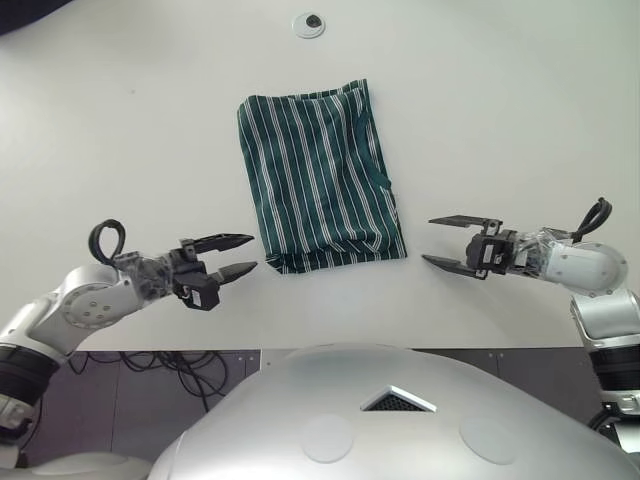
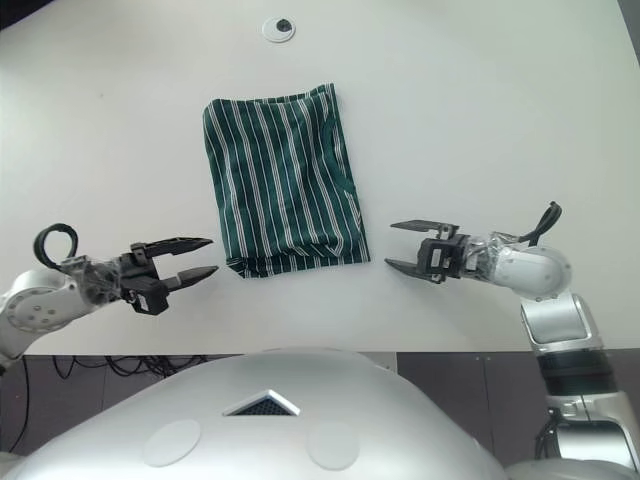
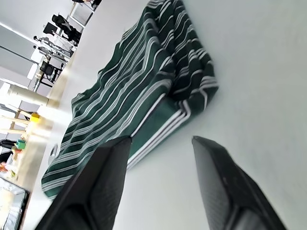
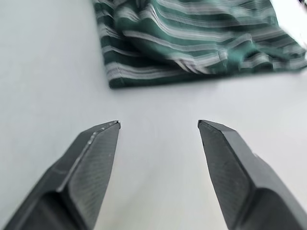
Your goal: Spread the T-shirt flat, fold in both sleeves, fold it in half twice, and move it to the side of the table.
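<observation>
Head cam, left eye first: the T-shirt (image 1: 320, 180), dark green with thin white stripes, lies folded into a rough rectangle in the middle of the white bench (image 1: 120, 120). The stacked layers show along its near edge. A small round disc (image 1: 309, 25) sits on the bench at 12 o'clock from the shirt, well apart from it.

My left tool (image 1: 253, 252) hovers at about 7 o'clock from the shirt. It's spread wide with nothing in it, and its tips are just beside the near left corner without touching. My right tool (image 1: 428, 239) is at about 4 o'clock, also spread and empty. It points at the near right corner with a bit of bare bench between.

Right eye is the same story: shirt central, one tool flanking each near corner, neither touching cloth.

Left wrist cam: the two dark fingers (image 3: 96, 187) stand apart, and the shirt's layered corner sits just ahead of them on the bench.

Right wrist cam: the fingers (image 4: 91, 163) are spread here too. There's bare bench between them and the striped hem a little farther off.
</observation>
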Robot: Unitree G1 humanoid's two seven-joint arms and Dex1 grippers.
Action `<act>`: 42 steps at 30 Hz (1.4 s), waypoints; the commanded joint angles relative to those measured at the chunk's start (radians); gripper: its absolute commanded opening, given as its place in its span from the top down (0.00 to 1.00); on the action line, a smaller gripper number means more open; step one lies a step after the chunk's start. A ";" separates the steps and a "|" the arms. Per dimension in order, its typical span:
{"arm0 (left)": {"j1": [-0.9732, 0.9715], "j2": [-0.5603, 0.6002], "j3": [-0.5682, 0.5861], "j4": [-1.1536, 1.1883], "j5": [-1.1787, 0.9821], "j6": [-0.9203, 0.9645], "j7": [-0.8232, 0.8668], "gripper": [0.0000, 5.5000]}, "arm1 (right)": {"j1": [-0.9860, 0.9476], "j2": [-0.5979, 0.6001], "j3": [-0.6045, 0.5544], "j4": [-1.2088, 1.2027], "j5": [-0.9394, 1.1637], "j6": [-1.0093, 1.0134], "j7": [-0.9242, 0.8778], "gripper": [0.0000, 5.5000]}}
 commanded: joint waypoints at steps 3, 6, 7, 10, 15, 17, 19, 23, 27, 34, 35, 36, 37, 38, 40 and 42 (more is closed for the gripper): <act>-0.043 -0.114 0.020 0.037 0.119 -0.024 0.002 0.59 | -0.099 0.057 0.124 0.139 -0.186 -0.170 -0.115 0.46; -0.055 -0.146 0.011 0.048 0.150 -0.031 -0.013 0.59 | -0.129 0.065 0.171 0.164 -0.204 -0.191 -0.136 0.46; -0.059 -0.155 0.009 0.050 0.157 -0.033 -0.017 0.59 | -0.138 0.065 0.187 0.169 -0.207 -0.197 -0.139 0.46; -0.075 -0.175 0.003 0.057 0.159 -0.035 -0.037 0.62 | -0.161 0.064 0.234 0.179 -0.208 -0.202 -0.138 0.51; -0.094 -0.192 0.005 0.065 0.159 -0.040 -0.063 0.75 | -0.186 0.061 0.275 0.191 -0.212 -0.198 -0.141 0.68; -0.100 -0.196 0.004 0.067 0.159 -0.039 -0.071 0.82 | -0.192 0.058 0.282 0.196 -0.218 -0.194 -0.149 0.77; -0.105 -0.199 0.003 0.070 0.158 -0.038 -0.078 0.86 | -0.203 0.055 0.287 0.208 -0.228 -0.188 -0.157 0.81; -0.086 -0.171 -0.038 0.026 -0.003 0.010 -0.176 0.96 | -0.169 0.029 0.295 0.155 -0.104 -0.098 -0.075 0.94; 0.128 0.132 -0.158 -0.348 -0.696 0.491 -0.622 0.98 | -0.029 -0.146 0.305 -0.175 0.403 0.277 0.215 0.99; 0.272 0.325 0.016 -0.507 -1.117 0.637 -0.915 0.99 | 0.024 -0.280 0.171 -0.383 0.793 0.572 0.361 0.99; 0.276 0.306 0.044 -0.497 -1.126 0.657 -0.919 0.99 | 0.021 -0.271 0.157 -0.391 0.803 0.593 0.354 0.99; 0.275 0.279 0.070 -0.484 -1.124 0.672 -0.912 0.99 | 0.016 -0.255 0.145 -0.395 0.809 0.610 0.339 0.99; 0.267 0.252 0.091 -0.469 -1.119 0.692 -0.899 0.99 | 0.007 -0.229 0.140 -0.391 0.799 0.617 0.313 0.99; 0.260 0.223 0.112 -0.456 -1.104 0.710 -0.887 0.99 | -0.004 -0.204 0.136 -0.385 0.783 0.623 0.287 0.99; 0.238 0.170 0.143 -0.424 -1.073 0.749 -0.872 0.99 | -0.044 -0.134 0.141 -0.351 0.708 0.627 0.194 0.99; 0.208 0.118 0.181 -0.384 -1.057 0.785 -0.857 0.99 | -0.093 -0.062 0.145 -0.311 0.651 0.644 0.108 0.99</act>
